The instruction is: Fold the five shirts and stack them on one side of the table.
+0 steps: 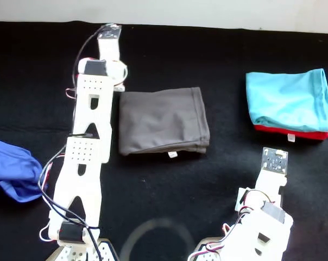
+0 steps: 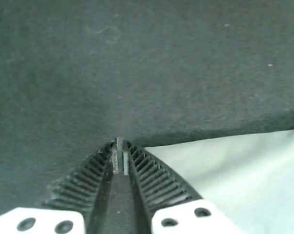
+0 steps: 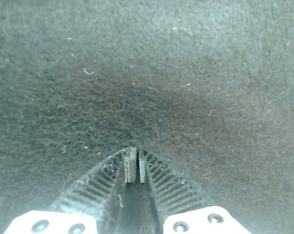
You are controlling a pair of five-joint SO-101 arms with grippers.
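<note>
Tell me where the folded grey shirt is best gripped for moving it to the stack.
Probably the thick near edge of the grey shirt, close to its near right corner, coming from the near side: the folded layers show stacked along that edge, so one pinch could catch them together.

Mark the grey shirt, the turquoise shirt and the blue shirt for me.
grey shirt [image 1: 161, 120], high view, middle of its folded top.
turquoise shirt [image 1: 289, 98], high view, middle of its top face.
blue shirt [image 1: 12, 166], high view, middle of the crumpled heap.
</note>
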